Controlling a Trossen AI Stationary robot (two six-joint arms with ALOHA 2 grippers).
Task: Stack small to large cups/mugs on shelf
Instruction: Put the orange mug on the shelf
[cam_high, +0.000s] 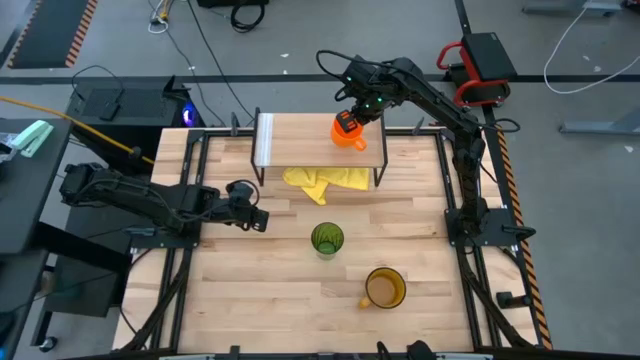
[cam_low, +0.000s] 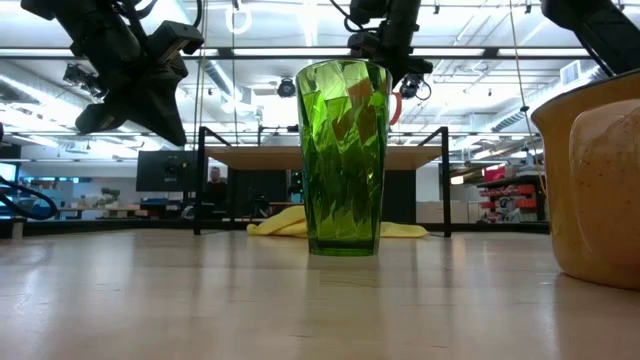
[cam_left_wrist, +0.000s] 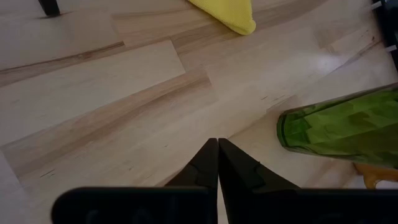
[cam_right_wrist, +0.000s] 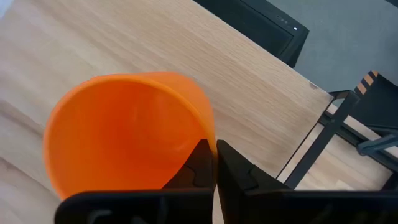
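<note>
The small orange mug (cam_high: 347, 131) is in my right gripper (cam_high: 352, 120) over the shelf (cam_high: 300, 140), near its right end. In the low view the mug (cam_low: 397, 103) shows above the plank (cam_low: 260, 155), half hidden behind the tumbler. The dark green tumbler (cam_high: 327, 238) stands upright on the tabletop in front of the shelf, and the amber-yellow mug (cam_high: 385, 288) stands nearer the front edge. My left gripper (cam_high: 260, 217) is shut and hovers over the table left of the tumbler (cam_left_wrist: 342, 127), touching nothing. My right gripper (cam_right_wrist: 214, 163) pinches the orange mug's rim (cam_right_wrist: 208, 140), with one finger inside the mug and one outside against its wall. The fingers come from above, slanting from the far right. The mug is tilted, its mouth toward the wrist, and appears lifted off the plank (cam_right_wrist: 261, 81).
A yellow cloth (cam_high: 325, 180) lies on the table under the shelf, sticking out at its front. The shelf has a whitish strip (cam_high: 265, 138) at its left end and thin black legs (cam_low: 198, 180). Bare tabletop lies left of the tumbler and mug.
</note>
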